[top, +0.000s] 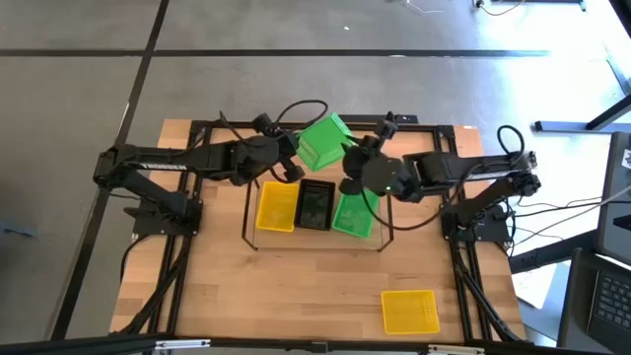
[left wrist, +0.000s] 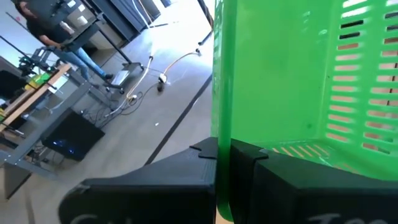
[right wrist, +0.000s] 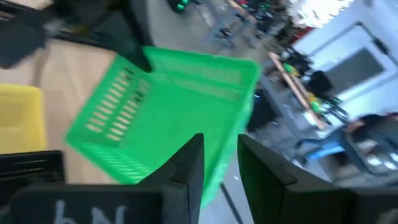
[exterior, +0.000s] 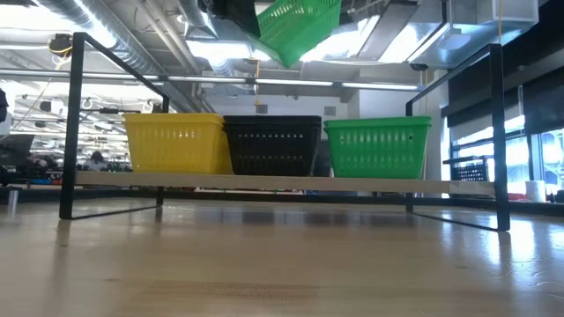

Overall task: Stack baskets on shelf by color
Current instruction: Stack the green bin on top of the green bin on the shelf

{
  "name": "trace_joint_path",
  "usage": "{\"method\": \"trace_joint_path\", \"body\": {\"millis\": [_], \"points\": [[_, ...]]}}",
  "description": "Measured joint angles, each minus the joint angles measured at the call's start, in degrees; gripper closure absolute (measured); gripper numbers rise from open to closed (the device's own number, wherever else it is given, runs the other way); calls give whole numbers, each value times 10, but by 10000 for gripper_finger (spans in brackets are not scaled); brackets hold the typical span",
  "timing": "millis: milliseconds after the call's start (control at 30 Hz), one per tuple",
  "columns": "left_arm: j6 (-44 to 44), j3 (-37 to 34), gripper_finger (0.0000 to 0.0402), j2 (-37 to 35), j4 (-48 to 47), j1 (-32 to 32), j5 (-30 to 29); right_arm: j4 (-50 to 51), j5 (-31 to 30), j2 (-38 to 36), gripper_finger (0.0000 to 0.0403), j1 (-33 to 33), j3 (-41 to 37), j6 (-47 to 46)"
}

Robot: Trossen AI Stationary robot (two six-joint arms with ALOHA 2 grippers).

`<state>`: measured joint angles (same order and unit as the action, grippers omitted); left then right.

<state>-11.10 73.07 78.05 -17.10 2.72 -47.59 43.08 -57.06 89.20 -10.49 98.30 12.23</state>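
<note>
Tabletop [top: 296, 286] of light wood is seen from above, framed by dark rails, with the two dark arms reaching in from either side. Across its middle the shelf [top: 315, 235] is set, a low pale board between thin black wire frames. On the board three baskets are lined up side by side: a yellow basket [top: 276, 207], a black basket [top: 315, 205] and a green basket on the shelf [top: 353, 215], the neighbours just beside one another in the low view. A lone yellow basket [top: 409, 311] is left near the table's front right corner, well apart from the shelf.

Above the far edge of the shelf a tilted green basket [top: 323, 141] is held in the air. Its wall is pinched by the left gripper [left wrist: 222, 155], whose fingers are pressed together on the thin green rim. The right gripper [right wrist: 217, 162] is poised just beside the same basket with its fingers spread, a gap showing between them. Open wood is left in front of the shelf. A person is seen in the room beyond.
</note>
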Motion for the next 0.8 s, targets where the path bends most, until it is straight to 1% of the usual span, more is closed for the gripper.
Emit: {"method": "trace_joint_path", "body": {"millis": [100, 333, 433, 567, 633, 733, 800], "points": [[0, 0, 401, 0, 1, 0, 0, -5, -23, 8, 303, 6, 0, 0], [0, 0, 401, 0, 0, -6, -1, -5, -19, 14, 303, 33, 0, -44], [0, 0, 401, 0, 1, -10, -2, -5, -6, 15, 303, 48, 0, -45], [0, 0, 401, 0, 1, -17, -2, -4, 45, 18, 303, 73, 0, -62], [0, 0, 401, 0, 0, -18, -1, -5, 61, 19, 303, 85, 0, -75], [0, 0, 401, 0, 1, -18, -1, -5, 63, 22, 310, 97, 0, -77], [0, 0, 401, 0, 1, -18, -1, -6, 63, 21, 327, 100, 0, -77]]}}
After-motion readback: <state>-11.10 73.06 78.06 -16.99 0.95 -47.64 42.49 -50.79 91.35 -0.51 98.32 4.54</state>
